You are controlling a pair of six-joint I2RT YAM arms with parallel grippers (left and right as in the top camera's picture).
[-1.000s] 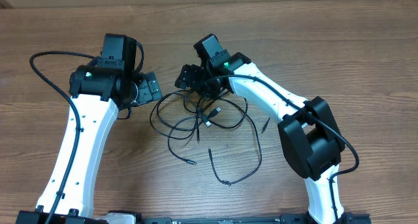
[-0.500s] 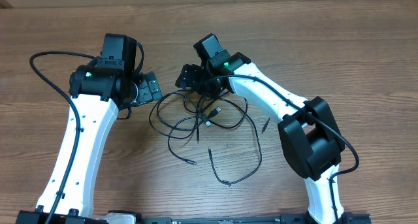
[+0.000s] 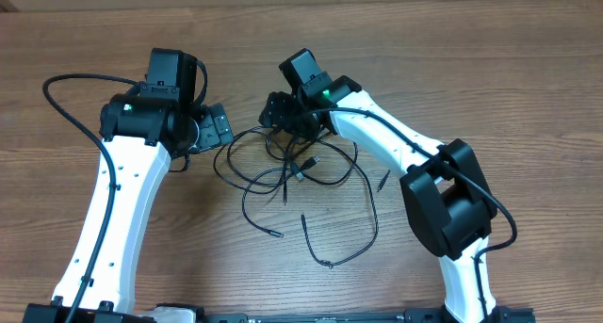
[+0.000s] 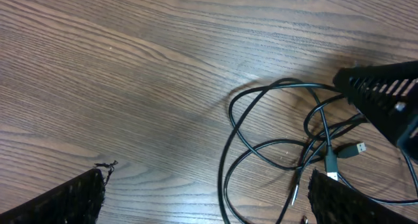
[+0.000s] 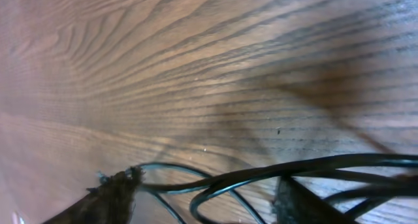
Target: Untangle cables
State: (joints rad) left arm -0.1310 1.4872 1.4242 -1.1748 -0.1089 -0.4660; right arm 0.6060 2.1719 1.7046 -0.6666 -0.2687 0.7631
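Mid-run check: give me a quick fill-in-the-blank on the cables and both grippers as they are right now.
The cables are all ___ in colour.
The left gripper is ___ and holds nothing.
In the right wrist view, cables pass ___ the fingers of the right gripper.
One plug is a silver ___ type.
Missing: black; open; between; USB.

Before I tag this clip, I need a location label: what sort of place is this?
Probably a robotics lab or test bench: a white-and-black left arm and right arm stand at a wood-grain table, with thin black cables lying tangled between them.
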